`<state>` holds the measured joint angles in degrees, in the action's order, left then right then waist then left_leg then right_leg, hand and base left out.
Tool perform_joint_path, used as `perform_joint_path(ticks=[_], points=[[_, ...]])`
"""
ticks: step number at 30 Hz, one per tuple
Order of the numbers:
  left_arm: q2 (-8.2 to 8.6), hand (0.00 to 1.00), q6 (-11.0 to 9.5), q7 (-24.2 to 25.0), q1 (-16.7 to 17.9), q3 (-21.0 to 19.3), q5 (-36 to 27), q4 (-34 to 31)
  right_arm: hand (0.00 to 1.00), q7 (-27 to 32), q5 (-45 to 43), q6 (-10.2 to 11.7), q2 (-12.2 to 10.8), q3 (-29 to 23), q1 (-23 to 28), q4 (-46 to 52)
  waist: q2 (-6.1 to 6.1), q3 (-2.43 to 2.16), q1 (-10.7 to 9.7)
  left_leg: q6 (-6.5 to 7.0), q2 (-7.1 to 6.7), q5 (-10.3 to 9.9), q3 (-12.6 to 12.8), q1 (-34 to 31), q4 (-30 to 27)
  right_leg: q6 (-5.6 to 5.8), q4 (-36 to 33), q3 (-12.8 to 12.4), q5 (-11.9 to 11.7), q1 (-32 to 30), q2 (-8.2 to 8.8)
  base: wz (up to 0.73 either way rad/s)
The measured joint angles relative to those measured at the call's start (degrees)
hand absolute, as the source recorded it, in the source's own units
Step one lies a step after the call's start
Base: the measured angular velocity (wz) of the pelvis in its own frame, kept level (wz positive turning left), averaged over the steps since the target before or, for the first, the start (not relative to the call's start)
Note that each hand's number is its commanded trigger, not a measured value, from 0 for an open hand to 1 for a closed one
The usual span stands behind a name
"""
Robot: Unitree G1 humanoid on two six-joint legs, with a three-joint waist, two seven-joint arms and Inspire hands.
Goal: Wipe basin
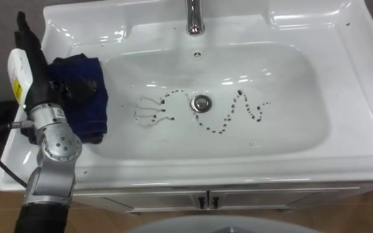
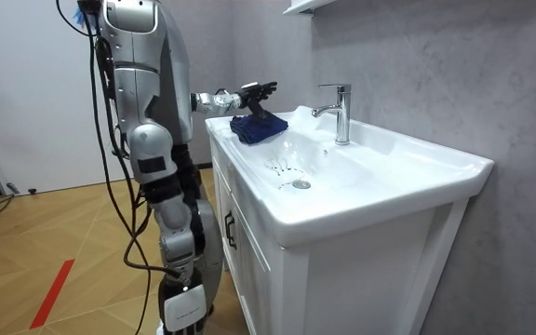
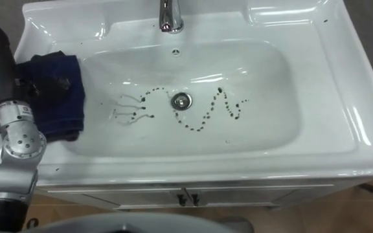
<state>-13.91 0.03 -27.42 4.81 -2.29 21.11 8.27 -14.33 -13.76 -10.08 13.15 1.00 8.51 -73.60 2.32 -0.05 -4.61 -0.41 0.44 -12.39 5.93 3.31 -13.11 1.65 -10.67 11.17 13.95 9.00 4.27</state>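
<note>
I stand at the basin with my left hand over the dark blue cloth. My fingers are loosely outstretched and grip nothing. The cloth lies bunched on the basin's left rim, by the edge of the bowl. A wavy trail of dark spots runs across the bowl past the drain, below the tap.

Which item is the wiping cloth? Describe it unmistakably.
Start at the white basin. On its flat left rim, under the robot's left hand, lies the cloth. It alone is dark blue fabric, unlike the chrome tap and thin black marks in the bowl.
</note>
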Motion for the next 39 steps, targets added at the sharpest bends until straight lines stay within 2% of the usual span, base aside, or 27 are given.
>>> perform_joint_path(ticks=[2, 13, 20, 28, 34, 39], points=[[0.01, 0.00, 0.00, -0.05, 0.02, 0.74, 0.00, 2.21, 0.00, 0.51, -0.05, 0.06, -0.03, 0.03, -0.07, 0.07, 0.27, -0.16, -0.07, -0.01, 0.04, -0.01, 0.01, -0.08, -0.31, -0.02, -0.01, 0.03, -0.03, 0.03, 0.00, 0.00], [0.01, 0.00, 0.01, -0.79, 0.02, 4.07, -0.04, 9.66, 0.00, 1.86, 0.32, 0.04, -0.03, 0.81, -0.84, 0.86, 0.57, -0.07, -0.18, 0.00, 0.07, 0.00, -0.01, -0.10, -0.44, 0.00, -0.12, 0.15, -0.19, 0.12, -0.01, 0.00], [0.02, 0.00, 0.86, -0.63, 0.04, 5.46, 1.13, 10.95, 0.00, 1.65, 0.32, -0.07, -0.01, 1.99, -0.86, 0.72, 0.25, -0.04, -0.39, 0.00, 0.03, 0.00, -0.05, -0.32, -0.49, 0.00, 0.17, 0.16, -0.19, 0.06, 0.01, 0.00], [0.06, 0.00, 1.55, -0.66, 0.21, 5.48, 4.38, 10.94, 0.00, 1.71, 1.26, -0.11, -0.22, 2.84, -1.23, 0.51, -0.79, -0.16, -0.07, 0.01, -0.10, 0.03, 0.04, -0.53, -0.47, 0.08, 1.01, -0.02, -0.24, 0.10, 0.01, 0.00], [0.04, 0.00, 2.53, -0.99, 1.11, 6.15, 8.07, 11.16, 0.00, 1.79, 2.74, -0.76, 0.03, 2.83, -1.66, 0.78, -0.77, -0.16, -0.01, 0.01, -0.10, 0.03, 0.10, -0.27, -0.29, 0.08, 0.95, -0.08, -0.24, 0.17, 0.01, -0.01], [-0.01, 0.00, 2.59, -1.11, 1.13, 6.58, 8.45, 12.25, 0.00, 2.25, 2.88, -1.28, 0.27, 2.79, -1.39, 2.22, -0.51, -0.22, -0.12, 0.00, -0.08, 0.02, 0.10, -0.30, -0.30, 0.08, 0.93, -0.15, -0.24, 0.13, -0.02, 0.00]])
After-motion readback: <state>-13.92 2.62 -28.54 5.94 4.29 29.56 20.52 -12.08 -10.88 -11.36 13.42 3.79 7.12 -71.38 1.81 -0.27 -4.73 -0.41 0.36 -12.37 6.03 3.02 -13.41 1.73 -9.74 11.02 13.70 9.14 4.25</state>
